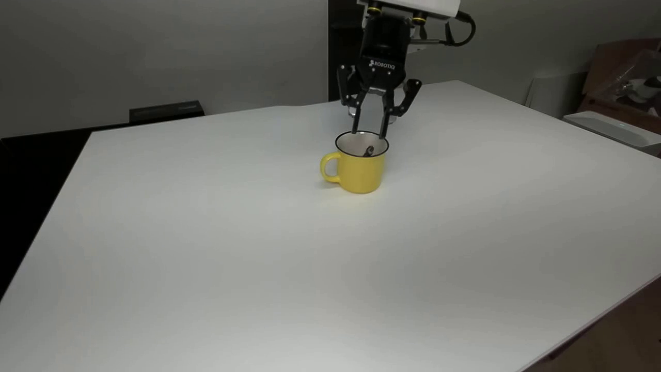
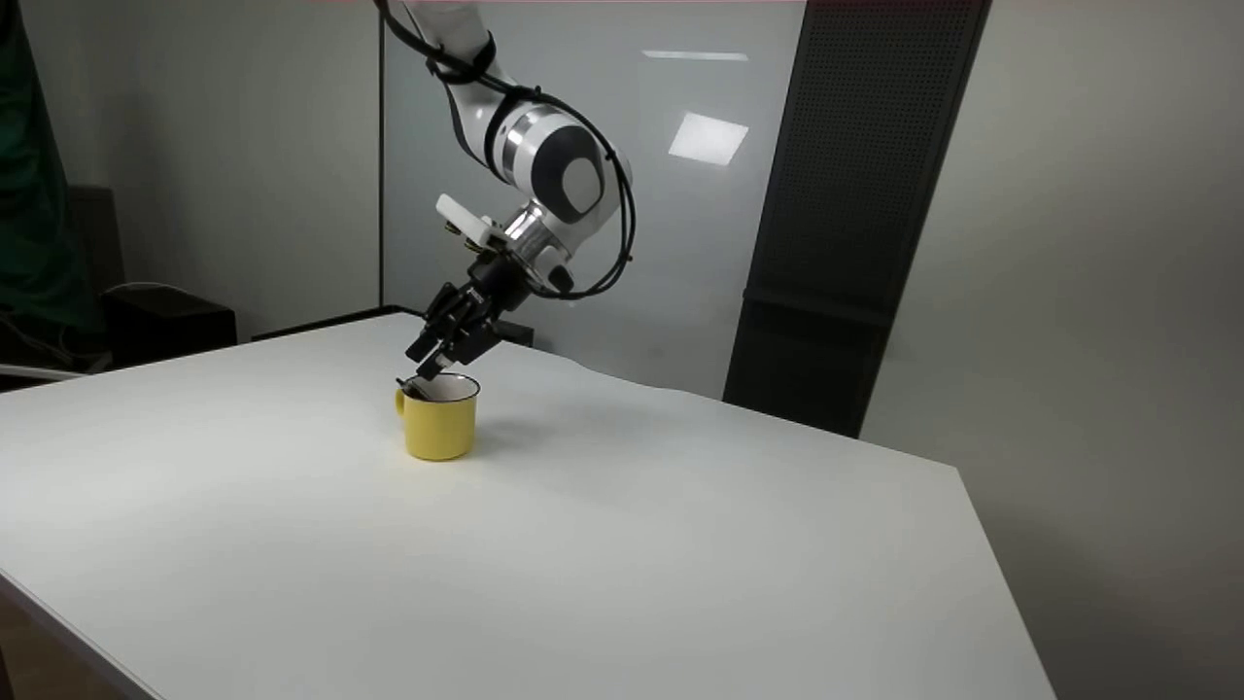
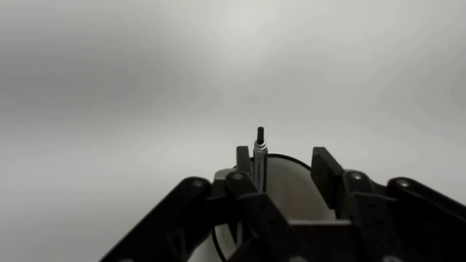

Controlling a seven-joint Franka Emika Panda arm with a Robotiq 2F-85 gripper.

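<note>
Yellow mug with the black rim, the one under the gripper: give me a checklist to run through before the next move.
1. Yellow round mug with a black rim upright on the white table: ok.
2. Slim grey-and-black pen in the mug: ok.
3. Pen standing straight: not ok, it leans.
4. Black two-finger gripper open: ok, jaws apart.
5. Pen free of both fingers: cannot tell; in the wrist view it shows beside one.
6. Fingers clear of the rim: cannot tell; they overlap it in an exterior view.

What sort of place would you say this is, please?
Probably a lab or similar workspace: a robot arm hangs over a broad white table, and a glossy, whiteboard-like panel stands behind it.
</note>
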